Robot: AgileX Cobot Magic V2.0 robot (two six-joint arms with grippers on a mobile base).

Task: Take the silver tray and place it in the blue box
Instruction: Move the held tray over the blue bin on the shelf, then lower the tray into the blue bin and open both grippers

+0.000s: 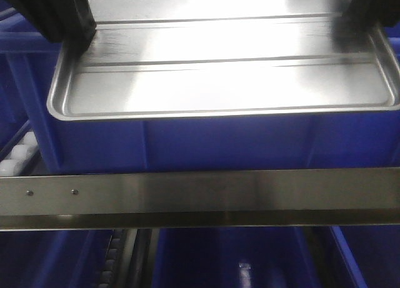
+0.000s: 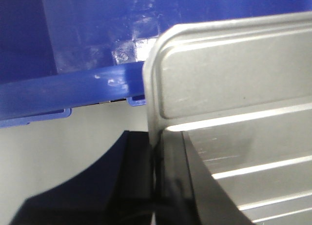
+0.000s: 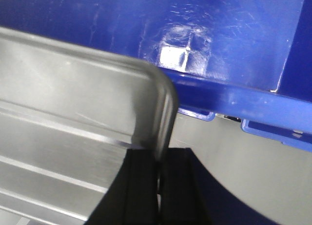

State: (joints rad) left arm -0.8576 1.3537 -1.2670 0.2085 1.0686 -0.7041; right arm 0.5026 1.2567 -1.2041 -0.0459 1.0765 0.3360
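The silver tray [image 1: 225, 69], shiny with two long ribs, hangs level above the blue box [image 1: 206, 144], held by both short ends. My left gripper [image 1: 75, 32] is shut on the tray's left rim; in the left wrist view its black fingers [image 2: 139, 186] pinch the tray's edge [image 2: 152, 112]. My right gripper [image 1: 369, 16] is shut on the right rim; in the right wrist view its fingers [image 3: 141, 191] clamp the tray's edge [image 3: 163, 132]. The box's rim shows beyond the tray in the left wrist view [image 2: 73, 83] and the right wrist view [image 3: 234, 98].
A steel rail [image 1: 200, 197] crosses the front view below the box. White rollers [image 1: 15, 153] sit at the left. More blue crates [image 1: 219, 257] lie below the rail. A pale grey surface [image 2: 63, 147] shows under the box rim.
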